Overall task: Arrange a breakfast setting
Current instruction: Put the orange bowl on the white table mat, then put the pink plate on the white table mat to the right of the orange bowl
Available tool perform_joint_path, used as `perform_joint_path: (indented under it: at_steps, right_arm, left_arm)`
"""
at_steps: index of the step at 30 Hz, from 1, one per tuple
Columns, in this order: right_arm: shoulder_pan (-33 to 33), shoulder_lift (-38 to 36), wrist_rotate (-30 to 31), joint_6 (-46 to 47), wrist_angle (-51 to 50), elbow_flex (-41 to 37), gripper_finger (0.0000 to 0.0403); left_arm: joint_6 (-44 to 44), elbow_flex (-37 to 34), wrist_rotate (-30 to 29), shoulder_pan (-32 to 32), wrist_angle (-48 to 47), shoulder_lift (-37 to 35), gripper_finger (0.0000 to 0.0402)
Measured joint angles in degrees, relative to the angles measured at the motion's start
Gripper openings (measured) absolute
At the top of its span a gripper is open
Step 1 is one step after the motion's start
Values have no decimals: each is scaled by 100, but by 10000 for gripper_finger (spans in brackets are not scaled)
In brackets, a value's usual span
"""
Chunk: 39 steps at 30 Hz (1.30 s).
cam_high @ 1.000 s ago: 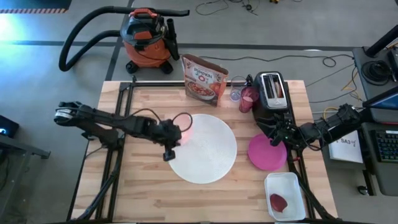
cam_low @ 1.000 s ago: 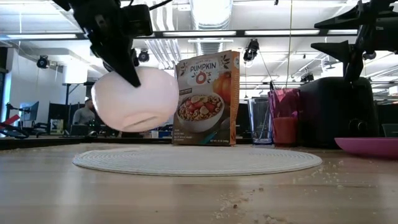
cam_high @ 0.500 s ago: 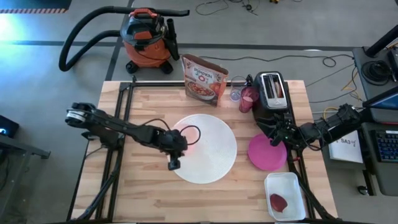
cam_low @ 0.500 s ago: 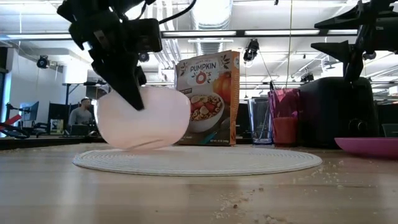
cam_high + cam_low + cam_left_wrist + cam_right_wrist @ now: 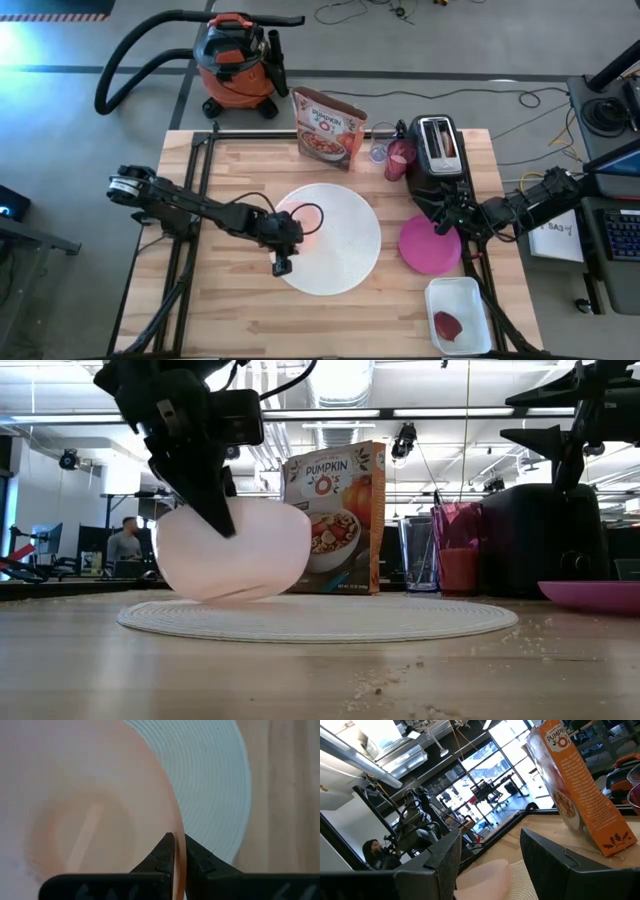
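The large white round placemat (image 5: 330,238) lies in the table's middle. My left gripper (image 5: 179,851) is shut on the pale pink bowl (image 5: 232,550), which sits on or just above the placemat's left part (image 5: 200,618); touching or not, I cannot tell. The magenta plate (image 5: 430,245) lies right of the white placemat. My right gripper (image 5: 440,228) hovers open over its far edge, empty. The translucent pink cup (image 5: 399,160) and clear glass (image 5: 379,151) stand at the far side beside the toaster. The spoon is out of view. My left gripper pinches the bowl's rim (image 5: 176,827) with one finger inside the bowl and one outside. The fingers come from above, slanting down from the table's left. The bowl stays upright, mouth up, over the white placemat's left part.
A cereal box (image 5: 328,128) stands at the far edge. A black toaster (image 5: 437,147) stands at the far right. A white tray (image 5: 459,315) with a dark red item lies at the near right. An orange-and-black shop vacuum (image 5: 235,65) stands on the floor beyond the table.
My left gripper has moved toward the table's near side and down with the bowl. The bowl was tilted and well above the placemat; now it is upright and low over the placemat's left part.
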Motion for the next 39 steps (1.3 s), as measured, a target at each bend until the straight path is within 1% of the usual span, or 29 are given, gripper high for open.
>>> perform_joint_path:
  at_steps: [2,7,16,24,27,29,34,36,39]
  right_arm:
    - [-2,0,0,-1,-3,0,192]
    - [0,0,1,0,-1,-1,192]
    - [-2,0,0,1,-4,-1,192]
    - [0,0,0,0,-3,-1,192]
    - [0,0,0,1,-3,0,192]
    - [0,0,0,1,-1,-2,192]
    - [-2,0,0,0,-4,-2,192]
    - [-2,0,1,0,-1,-1,192]
    - [0,0,0,1,-1,-2,192]
  left_arm:
    - [-172,0,134,-6,7,0,0]
    - [-394,0,170,-11,107,0,0]
    - [-372,0,198,-34,170,0,4]
    - [-782,-9,301,-67,181,9,41]
    - [-808,-9,279,-67,193,9,60]
    - [-830,-9,363,-67,261,9,74]
    - [-1125,-9,382,-68,358,-52,108]
    - [-1088,-11,357,-111,571,-101,115]
    - [-846,-11,296,-228,1135,-223,118]
